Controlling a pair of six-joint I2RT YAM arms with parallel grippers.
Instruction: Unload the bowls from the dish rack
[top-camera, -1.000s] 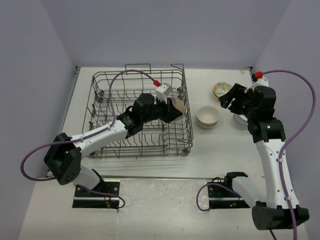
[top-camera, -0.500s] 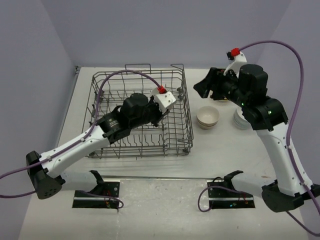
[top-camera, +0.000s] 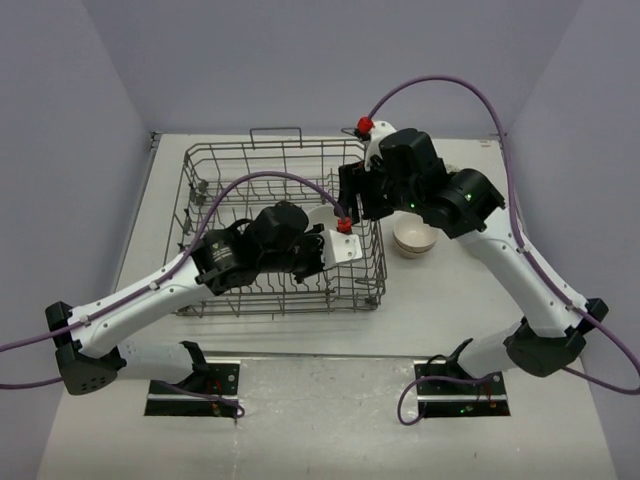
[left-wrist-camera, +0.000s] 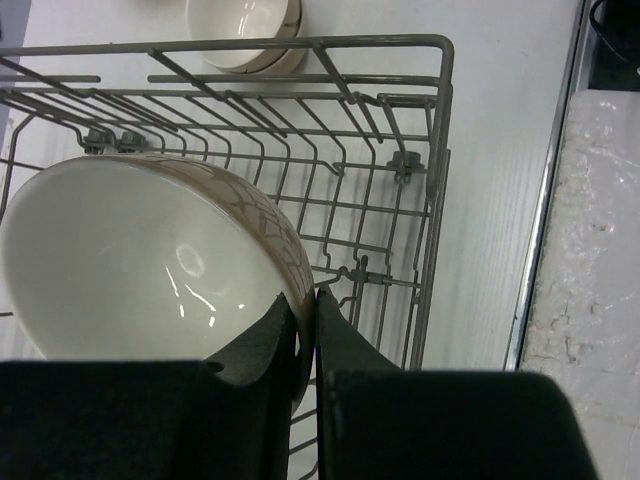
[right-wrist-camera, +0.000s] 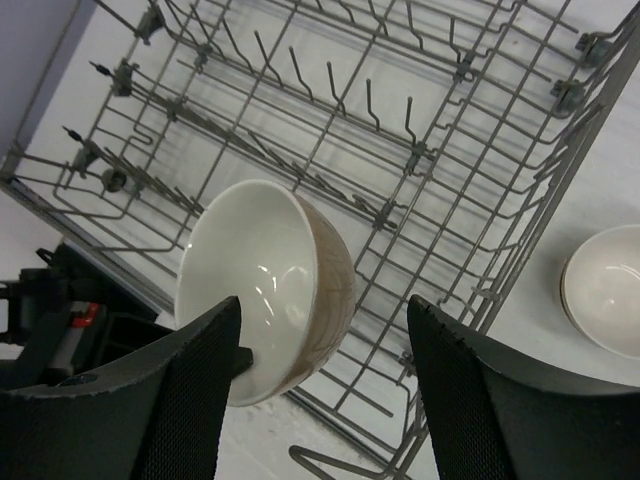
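Top external view: a white desk (top-camera: 300, 345) carries the grey wire dish rack (top-camera: 215, 185), which takes up the left middle of the surface. The left arm (top-camera: 150, 295) reaches from the rack's near left corner in over its near rim. The right arm (top-camera: 500, 250) bends in from the rack's right side, its wrist hanging above the rack's far right corner.

One beige bowl (left-wrist-camera: 140, 260) with a glossy white inside sits over the rack's right half, near its right wall. It is tilted on its side above the tines. From the right wrist camera the same bowl (right-wrist-camera: 265, 280) shows its brown patterned outside turned toward the rack's right wall.

The left hand (left-wrist-camera: 305, 300) pinches this bowl's rim, one finger inside and one outside, with the jaws almost together.

The right hand (right-wrist-camera: 325, 300) hangs above the rack with its jaws spread wide and the bowl's side between them. I cannot tell whether they touch it.

Two stacked bowls (top-camera: 415, 238), beige with white insides, stand on the desk just right of the rack.
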